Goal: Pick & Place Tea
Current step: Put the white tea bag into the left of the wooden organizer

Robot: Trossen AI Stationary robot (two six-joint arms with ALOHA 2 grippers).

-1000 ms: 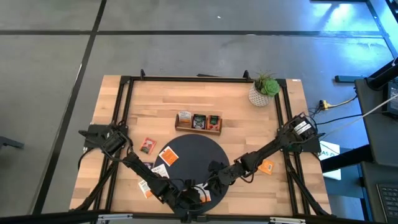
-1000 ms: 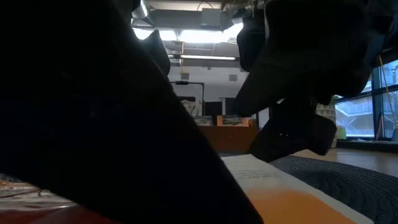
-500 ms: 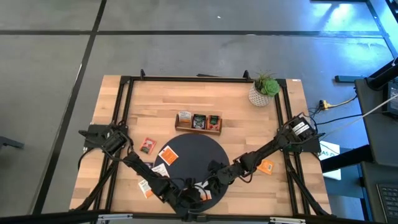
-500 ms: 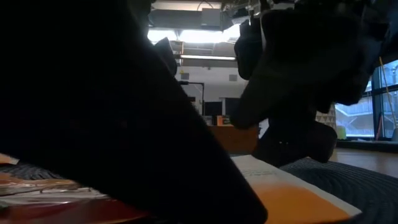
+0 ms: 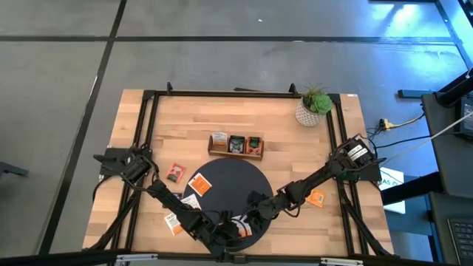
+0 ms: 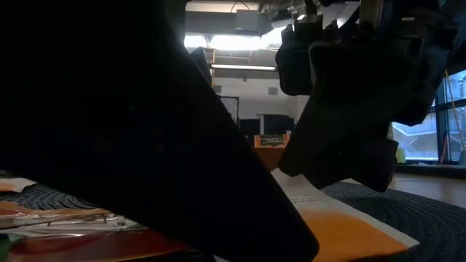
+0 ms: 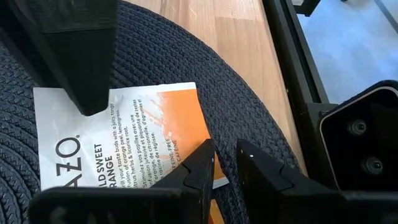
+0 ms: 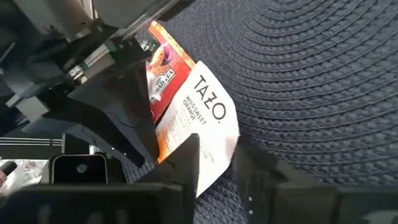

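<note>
A white-and-orange tea sachet [image 7: 124,143] lies at the near edge of the dark round mat [image 5: 229,177], over a red sachet [image 8: 163,68]. Both grippers meet there. My left gripper [image 7: 227,163] is part open around the sachet's orange end. My right gripper [image 8: 217,163] is closing on its white end. In the low view the sachet [image 6: 342,233] slants up from its orange end toward the right gripper. More sachets lie loose: a red one [image 5: 175,172] on the wood, an orange-and-white one [image 5: 199,185] on the mat, and an orange one [image 5: 317,198] on the wood at the right. My left gripper has the sachet's orange corner [image 7: 216,180] between its two fingers, coming in slanting downward from the table's left. How far back the corner reaches does not show. My right gripper takes the sachet's white corner [image 8: 211,155] between its fingers, slanting down from the table's right; one finger [image 7: 87,74] lies on top of that corner.
A brown wooden tray [image 5: 236,145] with sachets in its three compartments stands beyond the mat. A potted plant [image 5: 313,106] sits at the far right corner. Black frame rails [image 5: 140,140] run along the table's sides. Bare wood lies on both sides of the mat.
My right gripper has been closing on the sachet's white end, staying in place. My left gripper has kept still on the orange end.
</note>
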